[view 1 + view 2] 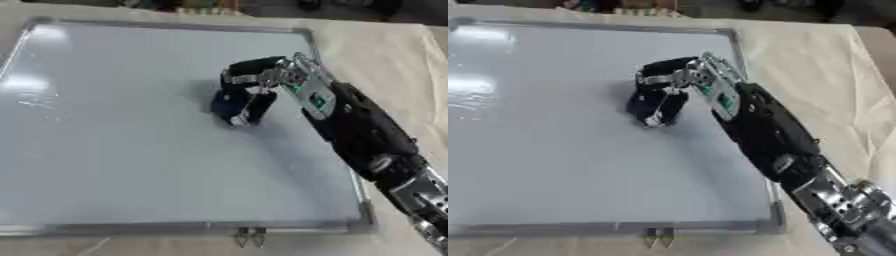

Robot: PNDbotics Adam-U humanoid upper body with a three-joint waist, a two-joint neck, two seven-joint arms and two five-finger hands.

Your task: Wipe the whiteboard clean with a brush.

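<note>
A large whiteboard [114, 150] with a silver frame lies flat on the table and fills most of both views. My right arm reaches in from the lower right, and my right hand [249, 82] hangs over the board's right half with its fingers curled down round a dark blue brush [238, 107]. The brush rests on the board surface. Faint marks [35, 100] show near the board's left edge. My left hand shows in no view.
The board lies on a beige cloth [385, 55] that covers the table to the right and front. A small metal clip [249, 237] sits at the board's front edge. Some objects lie beyond the far table edge.
</note>
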